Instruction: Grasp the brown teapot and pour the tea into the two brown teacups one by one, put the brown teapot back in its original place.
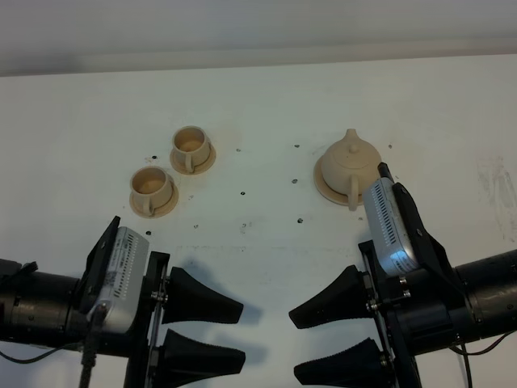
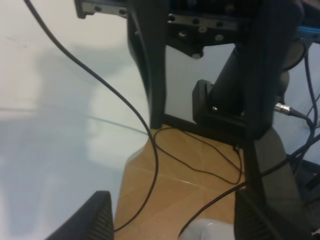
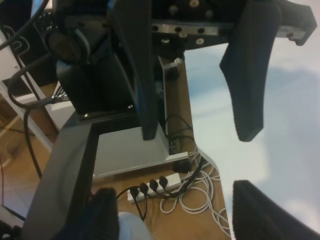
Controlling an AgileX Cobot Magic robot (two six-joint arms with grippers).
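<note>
Right tool stands released, with the brown teapot well apart farther back on its coaster.

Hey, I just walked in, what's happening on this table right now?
Nothing is being handled yet. The robot's left gripper and right gripper are both open and empty at the near edge of the white table. The teapot, lid on, sits on its round coaster on the right side. The far teacup and the near teacup stand on the left. Pouring does not seem to have started.
</note>
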